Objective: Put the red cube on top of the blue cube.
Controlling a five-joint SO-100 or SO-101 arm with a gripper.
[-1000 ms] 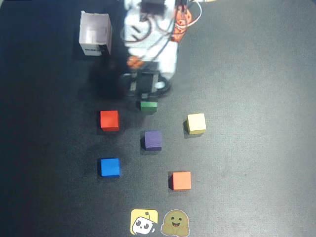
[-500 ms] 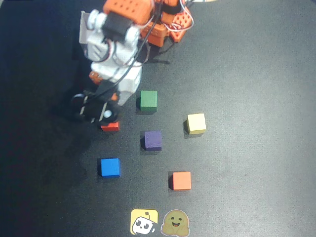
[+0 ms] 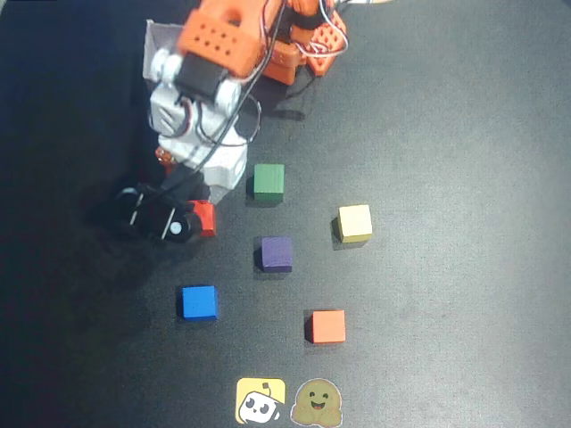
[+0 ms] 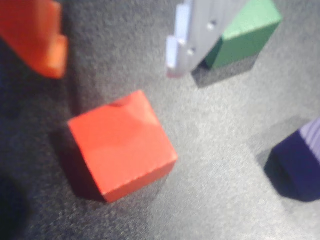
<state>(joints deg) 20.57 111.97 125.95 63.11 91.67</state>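
Note:
The red cube (image 3: pixel 204 218) sits on the dark mat, partly covered by the arm in the overhead view. In the wrist view the red cube (image 4: pixel 122 145) lies just ahead of the jaws, not between them. My gripper (image 4: pixel 117 57) is open and empty, with the orange finger (image 4: pixel 42 37) at the left and the white finger (image 4: pixel 197 35) at the right. In the overhead view the gripper (image 3: pixel 192 192) hangs over the red cube. The blue cube (image 3: pixel 199 301) stands alone, below the red cube in the overhead view.
A green cube (image 3: pixel 268 181) (image 4: pixel 245 30) is close beside the white finger. A purple cube (image 3: pixel 277 253) (image 4: pixel 297 167), a yellow cube (image 3: pixel 354 223) and an orange cube (image 3: pixel 328 326) stand to the right. Two stickers (image 3: pixel 285 402) lie at the front edge.

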